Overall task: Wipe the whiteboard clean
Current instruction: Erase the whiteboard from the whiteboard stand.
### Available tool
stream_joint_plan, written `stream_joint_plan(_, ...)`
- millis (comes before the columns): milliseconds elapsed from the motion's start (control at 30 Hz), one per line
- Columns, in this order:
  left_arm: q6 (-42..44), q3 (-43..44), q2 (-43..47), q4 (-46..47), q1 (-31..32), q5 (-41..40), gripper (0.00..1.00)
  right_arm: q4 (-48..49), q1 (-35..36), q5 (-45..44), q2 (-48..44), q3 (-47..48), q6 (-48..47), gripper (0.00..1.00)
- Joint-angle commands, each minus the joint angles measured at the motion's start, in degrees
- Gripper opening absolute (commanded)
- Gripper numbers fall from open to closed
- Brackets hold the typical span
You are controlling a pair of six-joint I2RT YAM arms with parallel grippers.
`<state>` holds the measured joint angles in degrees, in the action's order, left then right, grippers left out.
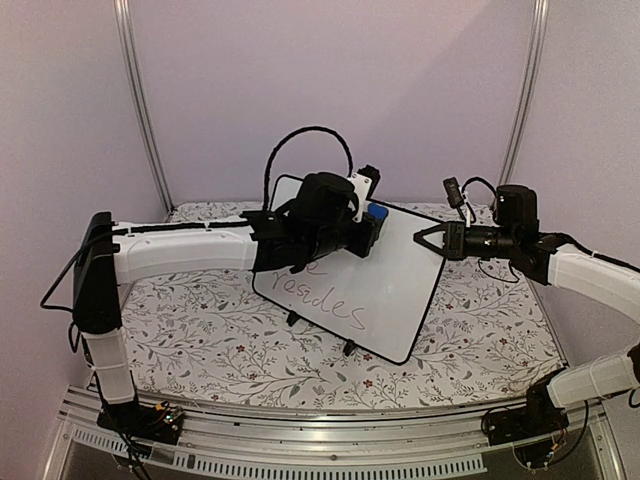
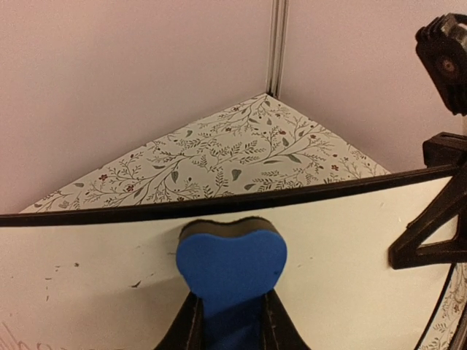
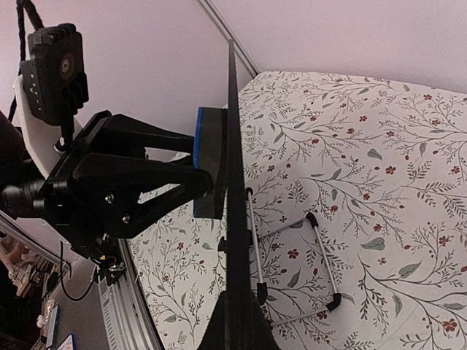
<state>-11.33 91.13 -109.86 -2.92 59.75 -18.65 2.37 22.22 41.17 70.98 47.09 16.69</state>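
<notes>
The blue eraser (image 2: pixel 230 255), pinched in the left gripper (image 2: pixel 232 302), presses against the upper part of the whiteboard (image 1: pixel 395 280), which stands propped on the floral surface (image 1: pixel 200 340). The right gripper (image 1: pixel 428 240) clamps the board's edge. The purple writing (image 1: pixel 325 296) lower down is not yet wiped.

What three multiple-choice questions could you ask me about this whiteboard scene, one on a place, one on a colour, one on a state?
1. Where does the eraser touch the whiteboard? A near its top edge; B at its bottom corner; C nowhere.
2. What colour is the eraser? A red; B blue; C green.
3. The left gripper is: A open; B out of view; C shut on the eraser.
Answers: 1 A, it sits just under that edge in the left wrist view; 2 B, the block is plainly blue; 3 C, the gripper clamps it on both sides.
</notes>
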Motion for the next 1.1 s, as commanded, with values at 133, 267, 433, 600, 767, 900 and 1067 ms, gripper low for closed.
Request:
stream_joint_plan(133, 0.1, -0.7, -1.2, -1.5, 2.0, 1.5, 0.00, -4.9, 3.2, 4.5, 0.2, -0.2, -6.8, 0.00)
stream_joint_plan(267, 0.4, -0.7, -1.5, -1.5, 2.6, 1.0, 0.00, -4.8, 3.2, 4.5, 0.3, -0.2, -6.7, 0.00)
stream_joint_plan(433, -0.1, -0.5, -1.9, -2.9, 2.6, -2.3, 0.00, -5.0, 3.2, 4.4, 0.1, -0.2, -6.8, 0.00)
stream_joint_plan(600, -1.0, -1.9, -1.2, -4.9, 1.6, -8.5, 0.00, -5.0, 3.2, 4.4, 0.1, -0.3, -6.8, 0.00)
stream_joint_plan(767, -1.9, -6.0, 1.0, -3.0, -0.7, -7.8, 0.00, -4.9, 3.2, 4.5, 0.1, -0.2, -6.8, 0.00)
stream_joint_plan(900, -2.4, -8.2, 2.4, -1.5, -2.9, -5.3, 0.00, -4.9, 3.2, 4.4, 0.1, -0.3, -6.8, 0.00)
stream_joint_plan(1067, -1.8, -9.1, 3.6, 0.4, -3.6, -2.4, 0.00, -5.0, 3.2, 4.3, 0.0, -0.2, -6.8, 0.00)
